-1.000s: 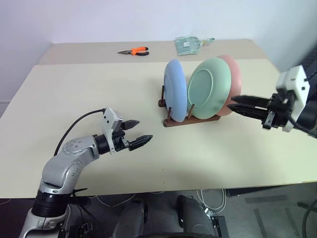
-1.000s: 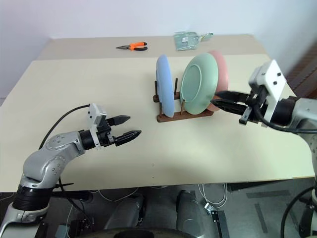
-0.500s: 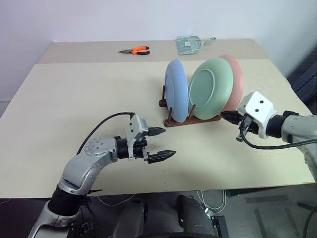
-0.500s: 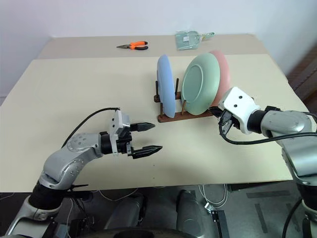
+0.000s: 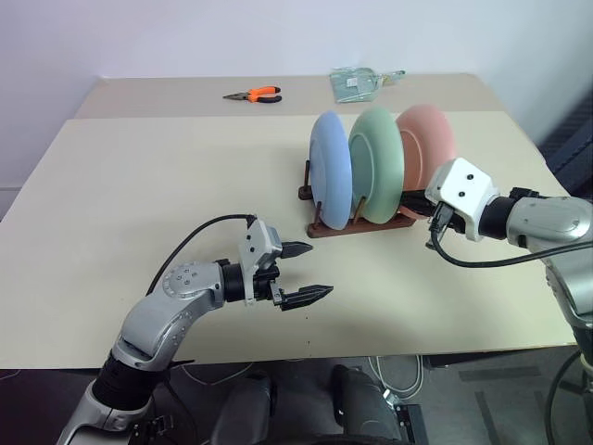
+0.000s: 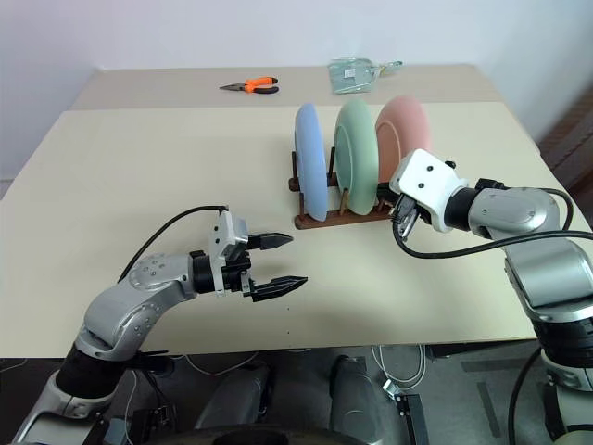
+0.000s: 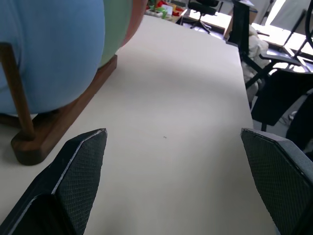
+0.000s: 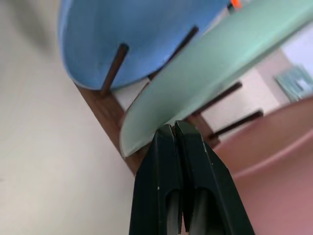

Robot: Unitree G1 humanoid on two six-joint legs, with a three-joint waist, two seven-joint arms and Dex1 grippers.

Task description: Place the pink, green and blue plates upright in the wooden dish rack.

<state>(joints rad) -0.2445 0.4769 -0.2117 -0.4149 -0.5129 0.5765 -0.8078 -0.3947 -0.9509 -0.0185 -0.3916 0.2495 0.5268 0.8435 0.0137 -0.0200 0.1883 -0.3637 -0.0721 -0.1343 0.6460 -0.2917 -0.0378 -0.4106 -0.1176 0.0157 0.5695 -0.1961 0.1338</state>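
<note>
The blue plate (image 5: 331, 171), green plate (image 5: 376, 165) and pink plate (image 5: 428, 144) all stand on edge in the dark wooden dish rack (image 5: 357, 225) at mid-table. My right gripper (image 8: 172, 128) is shut, and its tips reach in low between the green and pink plates, at the green plate's (image 8: 220, 63) lower rim. Whether they press on that rim I cannot tell. My left gripper (image 5: 320, 270) hovers open and empty above the table, in front of the rack and to its left, pointing right, past the front of the rack.
Orange-handled pliers (image 5: 252, 95) and a clear greenish dustpan (image 5: 357, 83) lie on the far table behind the rack. The table's near edge (image 5: 306, 357) runs just below my left arm. Dark office chairs (image 7: 274, 88) stand beyond the table's right end.
The green plate, which leaned back on the pink one, now stands nearly upright and apart from it. My shut right gripper pushed in between them. My left gripper moved right, toward the rack, then held.
</note>
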